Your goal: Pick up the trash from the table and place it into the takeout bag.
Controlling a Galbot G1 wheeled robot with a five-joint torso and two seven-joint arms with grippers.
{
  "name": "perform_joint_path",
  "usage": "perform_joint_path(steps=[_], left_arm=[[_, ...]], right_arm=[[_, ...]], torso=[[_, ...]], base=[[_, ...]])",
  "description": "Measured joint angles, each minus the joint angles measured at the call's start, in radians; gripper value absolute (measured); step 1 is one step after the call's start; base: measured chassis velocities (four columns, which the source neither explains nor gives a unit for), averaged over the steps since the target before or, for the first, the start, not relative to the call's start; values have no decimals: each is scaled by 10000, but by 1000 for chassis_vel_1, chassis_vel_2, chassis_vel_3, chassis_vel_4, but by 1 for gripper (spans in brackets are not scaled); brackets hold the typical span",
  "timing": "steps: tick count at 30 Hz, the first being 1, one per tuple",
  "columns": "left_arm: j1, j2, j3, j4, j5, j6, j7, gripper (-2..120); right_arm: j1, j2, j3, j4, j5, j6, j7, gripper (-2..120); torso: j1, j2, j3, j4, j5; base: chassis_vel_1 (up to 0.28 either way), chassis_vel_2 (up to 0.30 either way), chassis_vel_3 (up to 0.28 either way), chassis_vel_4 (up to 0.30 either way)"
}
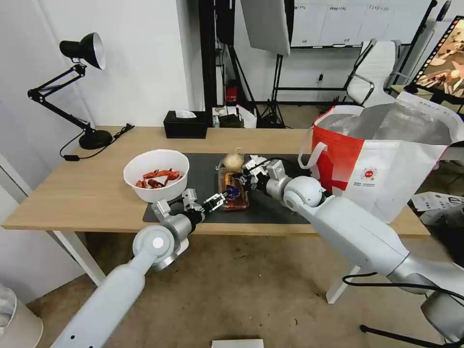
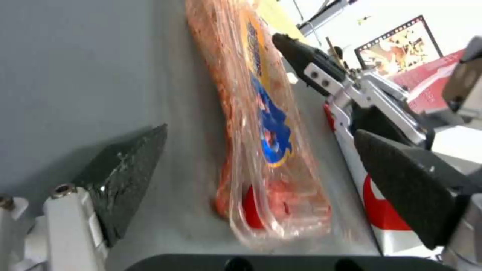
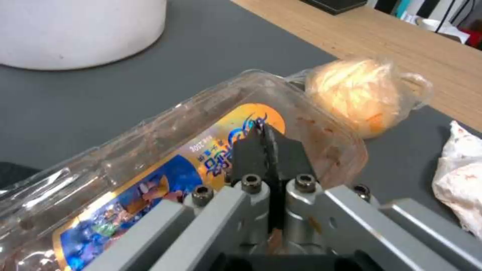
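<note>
On the table (image 1: 87,193), a clear clamshell tray (image 1: 234,192) (image 2: 261,124) (image 3: 165,158) with food scraps lies on the dark mat (image 1: 205,179). My left gripper (image 1: 217,198) (image 2: 258,137) is open at the tray's near end, one finger on each side. My right gripper (image 1: 245,181) (image 3: 269,145) is shut, its tips resting on the tray's labelled lid. The knotted yellowish bag (image 1: 233,161) (image 3: 359,98) and crumpled tissue (image 3: 462,173) sit just behind the tray. A white bowl (image 1: 154,186) (image 3: 80,30) holds red crayfish shells. The red-and-white takeout bag (image 1: 386,164) stands open at the right.
A black tissue box (image 1: 186,124) sits at the table's back edge and a black desk lamp (image 1: 82,53) at the back left. Stands and a chair (image 1: 372,77) are behind the table. My right arm (image 1: 348,227) reaches over the front edge beside the bag.
</note>
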Motion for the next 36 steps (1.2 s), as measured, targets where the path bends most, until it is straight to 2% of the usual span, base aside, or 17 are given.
perform_joint_path(steps=[4, 7, 8, 10, 11, 13, 14, 17, 19, 21, 25, 26, 27, 29, 33, 36], left_arm=[[-116, -16, 45, 132, -134, 0, -19, 95], [-193, 17, 161, 192, -163, 0, -33, 83], [-193, 17, 161, 192, -163, 0, -33, 83], [-243, 16, 238, 212, -199, 6, -25, 72], [-243, 16, 238, 212, -199, 6, -25, 72], [-292, -7, 273, 231, -213, 3, -21, 61], [-292, -7, 273, 231, -213, 3, -21, 61], [-335, -16, 292, 251, -214, -22, -38, 48], [-337, -15, 292, 251, -215, -23, -39, 46], [-342, 9, 292, 257, -216, -44, -40, 31], [-343, 17, 262, 344, -212, -64, -29, 21], [-343, 15, 248, 386, -211, -67, -16, 15], [-343, 15, 248, 386, -211, -67, -16, 15], [-343, 12, 239, 444, -210, -75, 11, 3], [-343, -7, 228, 470, -210, -107, 55, 0], [-320, 1, 226, 444, -191, -227, 182, 0]], right_arm=[[-18, -64, 1, 67, 19, -3, 41, 0], [-49, -158, 1, 199, 154, -38, 141, 0], [-49, -158, 1, 199, 154, -38, 141, 0], [-54, -221, 1, 264, 217, -58, 174, 0], [-54, -221, 1, 264, 217, -58, 174, 0], [-64, -276, 15, 327, 262, -70, 201, 0], [-64, -276, 15, 327, 262, -70, 201, 0], [-124, -332, 53, 419, 302, -100, 223, 0], [-135, -339, 58, 433, 307, -103, 226, 0], [-194, -371, 82, 502, 351, -115, 236, 0], [-207, -395, 86, 525, 429, -130, 258, 0], [-206, -399, 85, 529, 486, -138, 275, 0], [-206, -399, 85, 529, 486, -138, 275, 0], [-183, -400, 77, 529, 568, -145, 316, 0], [-192, -402, 85, 529, 686, -167, 379, 0], [-346, -410, 306, 660, 1286, -67, 626, 0]], torso=[[0, 0, 0, 1, 0], [1, 0, 1, 1, 0], [1, 0, 1, 1, 0], [0, -1, 1, 0, -1], [0, -1, 1, 0, -1], [1, 0, 1, 0, -1], [1, 0, 1, 0, -1], [1, -1, 1, 0, -1], [1, 0, 1, 0, -1], [1, -1, 1, 0, 0], [1, 0, 1, 0, 0], [1, -1, 1, 0, 0], [1, -1, 1, 0, 0], [1, 0, 1, 0, 0], [1, -1, 1, 1, -1], [1, -1, 1, 0, -1]], base=[[0, 0, 0, 0], [0, 0, 0, 0], [0, 0, 0, 0], [0, 0, 0, 0], [0, 0, 0, 0], [0, 0, 0, 0], [0, 0, 0, 0], [0, 0, 0, 0], [0, 0, 0, 0], [0, 0, 0, 0], [0, 0, 0, 0], [0, 0, 0, 0], [0, 0, 0, 0], [0, 0, 0, 0], [0, 0, 0, 0], [0, 0, 0, 0]])
